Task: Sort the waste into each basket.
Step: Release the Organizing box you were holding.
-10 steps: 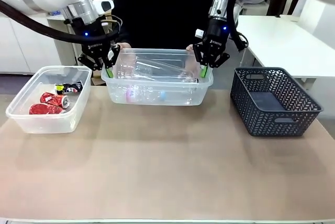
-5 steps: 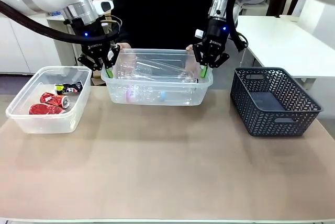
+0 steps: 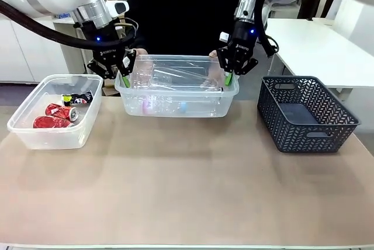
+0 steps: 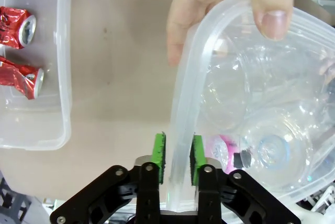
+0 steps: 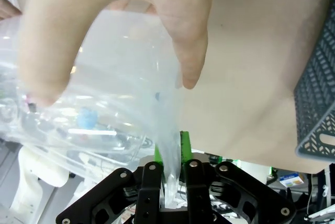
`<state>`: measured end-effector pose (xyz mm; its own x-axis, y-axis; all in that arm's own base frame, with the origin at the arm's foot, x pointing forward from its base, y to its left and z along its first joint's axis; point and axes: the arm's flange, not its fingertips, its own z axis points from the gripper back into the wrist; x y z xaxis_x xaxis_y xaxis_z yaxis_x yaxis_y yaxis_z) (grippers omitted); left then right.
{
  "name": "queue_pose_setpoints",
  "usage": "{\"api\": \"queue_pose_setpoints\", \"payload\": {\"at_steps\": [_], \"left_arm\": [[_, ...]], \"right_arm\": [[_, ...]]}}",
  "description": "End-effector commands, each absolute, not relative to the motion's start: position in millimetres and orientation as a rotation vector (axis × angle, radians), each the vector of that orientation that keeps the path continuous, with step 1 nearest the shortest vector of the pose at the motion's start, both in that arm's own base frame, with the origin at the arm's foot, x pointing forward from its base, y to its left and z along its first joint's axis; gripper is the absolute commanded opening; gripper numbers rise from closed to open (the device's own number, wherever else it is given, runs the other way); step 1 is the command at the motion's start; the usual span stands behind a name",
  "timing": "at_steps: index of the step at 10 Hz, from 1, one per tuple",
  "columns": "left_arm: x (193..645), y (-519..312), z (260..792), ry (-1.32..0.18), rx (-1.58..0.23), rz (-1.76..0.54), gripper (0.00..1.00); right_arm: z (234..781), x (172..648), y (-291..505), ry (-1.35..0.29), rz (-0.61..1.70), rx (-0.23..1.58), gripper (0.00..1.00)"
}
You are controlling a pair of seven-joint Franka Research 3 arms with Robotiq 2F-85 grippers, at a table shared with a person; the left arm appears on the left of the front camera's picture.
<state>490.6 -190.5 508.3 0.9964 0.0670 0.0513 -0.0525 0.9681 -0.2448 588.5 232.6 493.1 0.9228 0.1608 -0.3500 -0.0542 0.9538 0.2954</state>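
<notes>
A clear tub [image 3: 193,90] of clear plastic bottles [image 3: 169,107] hangs just above the table at the back middle. My left gripper [image 3: 124,77] is shut on its left rim, my right gripper [image 3: 227,76] on its right rim. In the left wrist view the green pads of the left gripper [image 4: 178,153] stand on both sides of the rim [image 4: 188,93]. The right gripper [image 5: 170,153] pinches the thin wall [image 5: 104,103]. A person's hands [image 3: 137,52] grip the far rim; a thumb [image 4: 269,4] lies over it. Red cans [image 3: 49,122] and a black-and-yellow can [image 3: 79,98] lie in the left tub [image 3: 35,139].
A dark blue-grey lattice basket [image 3: 304,139] stands at the right with nothing in it, and its corner [image 5: 316,93] is close to the right gripper. The beige table's front half is bare. The person stands close behind the middle tub.
The middle tub is about where it was, along with both grippers. The person's hands stay on its far rim.
</notes>
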Motion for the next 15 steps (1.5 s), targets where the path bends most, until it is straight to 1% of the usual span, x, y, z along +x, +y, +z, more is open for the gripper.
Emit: {"api": "queue_pose_setpoints", "payload": {"at_steps": [1, 3, 4, 5, 6, 10, 11, 12, 15], "left_arm": [[485.4, -190.0, 516.1, -0.094, -0.227, 0.041, 1.0], [476.3, -182.9, 521.0, -0.111, -0.229, 0.059, 1.0], [473.5, -179.1, 524.4, -0.122, -0.236, 0.07, 0.96], [469.4, -177.7, 527.6, -0.134, -0.249, 0.06, 1.0], [465.7, -176.9, 531.2, -0.14, -0.275, 0.035, 1.0], [466.2, -176.3, 530.9, -0.133, -0.302, 0.022, 1.0], [467.7, -183.0, 538.3, -0.135, -0.259, 0.048, 1.0], [467.7, -183.0, 538.3, -0.135, -0.259, 0.048, 1.0], [467.7, -183.0, 538.3, -0.135, -0.259, 0.048, 1.0]], "right_arm": [[510.4, 572.3, 220.0, 0.303, 0.076, 0.278, 1.0], [521.4, 566.5, 212.0, 0.259, 0.057, 0.302, 1.0], [525.0, 565.0, 210.4, 0.24, 0.052, 0.307, 0.83], [525.0, 564.1, 210.5, 0.231, 0.048, 0.304, 0.92], [523.9, 563.5, 210.2, 0.222, 0.044, 0.307, 1.0], [517.6, 563.9, 209.5, 0.208, 0.024, 0.305, 1.0], [503.4, 565.8, 219.4, 0.236, 0.017, 0.227, 1.0], [522.5, 572.7, 210.3, 0.22, 0.051, 0.3, 1.0], [522.5, 572.7, 210.3, 0.22, 0.051, 0.3, 1.0]]}}
